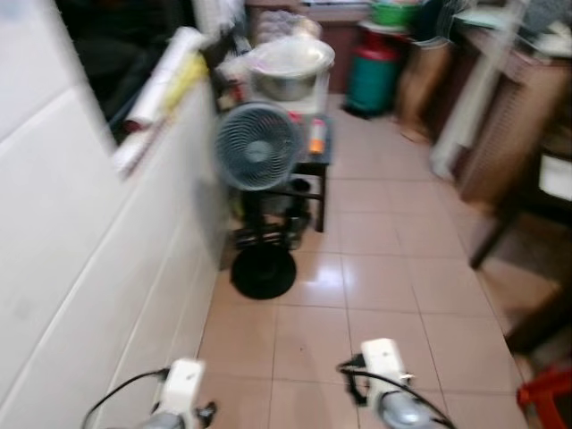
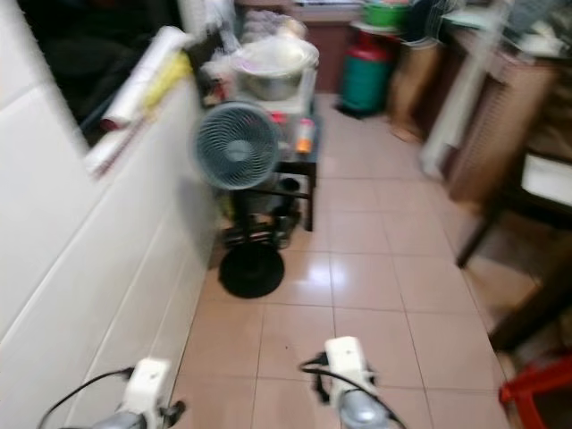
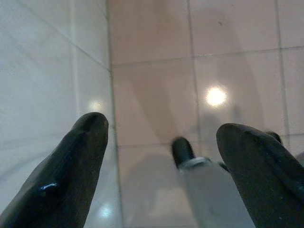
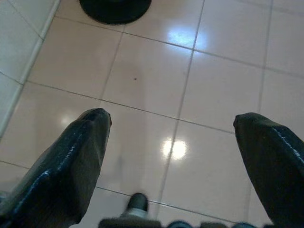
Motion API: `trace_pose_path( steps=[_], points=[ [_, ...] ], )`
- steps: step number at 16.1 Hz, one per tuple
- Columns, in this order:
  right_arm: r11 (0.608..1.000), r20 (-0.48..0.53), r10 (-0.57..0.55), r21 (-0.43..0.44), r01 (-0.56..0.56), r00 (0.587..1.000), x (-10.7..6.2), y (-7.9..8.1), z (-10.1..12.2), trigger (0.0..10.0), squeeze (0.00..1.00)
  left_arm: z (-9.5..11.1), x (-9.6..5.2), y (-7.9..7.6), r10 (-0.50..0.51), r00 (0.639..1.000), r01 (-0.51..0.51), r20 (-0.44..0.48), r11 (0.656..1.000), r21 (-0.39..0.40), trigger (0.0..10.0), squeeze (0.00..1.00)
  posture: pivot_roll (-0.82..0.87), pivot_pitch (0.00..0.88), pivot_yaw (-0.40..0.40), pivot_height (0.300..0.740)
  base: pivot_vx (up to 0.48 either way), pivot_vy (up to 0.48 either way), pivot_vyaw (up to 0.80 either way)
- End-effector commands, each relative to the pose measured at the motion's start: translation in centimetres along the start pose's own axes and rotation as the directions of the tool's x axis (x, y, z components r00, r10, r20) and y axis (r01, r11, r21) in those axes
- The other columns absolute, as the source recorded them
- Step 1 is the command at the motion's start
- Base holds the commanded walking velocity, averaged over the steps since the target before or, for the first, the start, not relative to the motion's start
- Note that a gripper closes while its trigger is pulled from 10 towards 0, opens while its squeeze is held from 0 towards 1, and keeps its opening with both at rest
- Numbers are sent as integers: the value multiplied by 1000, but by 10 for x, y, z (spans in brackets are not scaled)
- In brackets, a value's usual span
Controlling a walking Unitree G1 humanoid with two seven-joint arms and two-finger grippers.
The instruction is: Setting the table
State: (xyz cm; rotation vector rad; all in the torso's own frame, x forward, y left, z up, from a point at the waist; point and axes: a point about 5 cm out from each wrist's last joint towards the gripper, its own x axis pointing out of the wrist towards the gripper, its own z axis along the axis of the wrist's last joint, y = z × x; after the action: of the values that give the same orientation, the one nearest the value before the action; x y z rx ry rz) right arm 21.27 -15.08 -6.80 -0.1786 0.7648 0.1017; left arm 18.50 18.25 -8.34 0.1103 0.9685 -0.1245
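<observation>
Head views are pretty blurry, so take the details loosely. It's a narrow room with a glossy pinkish-tan tiled floor [image 1: 375,268], square tiles with thin dark grout lines and light glare spots on them. Along the robot's left runs a white tiled wall [image 1: 80,268].

Up ahead against that wall is a pedestal fan [image 1: 257,146] with a round grey wire grille on a black pole and a flat round black base [image 1: 264,271]. Just behind it sits a small dark side table [image 1: 315,170] with a big shiny metal bowl [image 1: 288,67] piled on top and an orange bottle [image 1: 316,136] beside it. Further back there's a green gas cylinder [image 1: 373,76]. On the right is a brown wooden tabletop [image 1: 523,85], too smeared to tell what's on it. A red plastic stool [image 1: 547,393] pokes in at the near right corner.

Both arms hang low over the floor. Left gripper [image 3: 161,137] has its chunky black rubbery fingers [image 3: 76,161] spread wide, holding nothing, right next to the wall. Right gripper [image 4: 171,137] is the same deal, fingers [image 4: 71,161] wide apart and empty above bare tile, near the fan's base.
</observation>
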Motion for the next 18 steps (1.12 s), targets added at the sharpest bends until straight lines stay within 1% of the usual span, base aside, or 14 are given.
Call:
trace_pose_path(
  steps=[1,3,4,5,6,7,8,11,13,14,15,16,17,18],
  points=[
    [999,-13,-31,7,31,999,-1,-13,-3,10000,0,5,2,-8,-9,1000,9,18,1000,-8,10000,0,-81,0,43,740,0,0,0],
    [999,-30,-21,40,22,999,-1,-14,-5,10000,0,2,1,-5,14,1000,-14,16,1000,-27,10000,0,-74,0,38,740,0,0,0],
    [999,-47,-14,43,16,999,-1,-14,-7,10000,0,0,0,-3,28,1000,-27,9,999,-29,10000,0,-65,0,30,740,0,0,0],
    [999,-56,-6,37,8,998,-1,-13,-8,10000,0,-2,0,1,38,999,-38,6,999,-37,10000,0,-65,0,30,740,0,0,0],
    [1000,-63,0,28,1,998,-1,-13,-9,10000,0,-3,-1,3,46,999,-46,4,998,-46,10000,0,-44,0,9,740,0,0,0],
    [1000,-71,11,-10,-12,997,-1,-11,-9,10000,0,-4,-2,7,59,998,-59,1,996,-60,10000,0,-26,0,-9,740,0,0,0],
    [1000,-75,17,-22,-19,997,-1,-10,-9,10000,0,-5,-2,10,71,997,-71,-1,995,-74,10000,0,-13,0,-21,740,0,0,0],
    [1000,-77,18,-20,-20,997,0,-12,-6,10000,0,-7,-3,14,87,996,-88,-8,992,-92,10000,0,3,0,-35,740,0,0,0],
    [1000,-76,2,27,0,997,2,-13,-2,10000,0,0,-1,9,88,996,-88,2,992,-89,10000,0,3,0,-28,740,0,0,0],
    [999,-76,1,36,2,997,2,-13,-2,10000,0,1,-1,8,87,996,-87,4,992,-87,10000,0,3,0,-28,740,0,0,0],
    [999,-79,-4,50,8,997,2,-12,-2,10000,0,9,2,-1,76,997,-75,18,994,-79,10000,0,-2,0,-20,740,0,0,0],
    [999,-80,-5,52,9,997,2,-12,-2,10000,0,10,3,-3,73,997,-72,22,994,-77,10000,0,-3,0,-19,740,0,0,0],
    [997,-85,-13,75,19,996,2,-12,-3,10000,0,21,6,-16,53,998,-50,42,997,-63,10000,0,-10,0,-9,740,0,0,0],
    [997,-86,-15,80,21,996,1,-12,-3,10000,0,23,6,-19,48,998,-46,46,997,-57,10000,0,-14,0,-4,740,0,0,0]
  ],
)
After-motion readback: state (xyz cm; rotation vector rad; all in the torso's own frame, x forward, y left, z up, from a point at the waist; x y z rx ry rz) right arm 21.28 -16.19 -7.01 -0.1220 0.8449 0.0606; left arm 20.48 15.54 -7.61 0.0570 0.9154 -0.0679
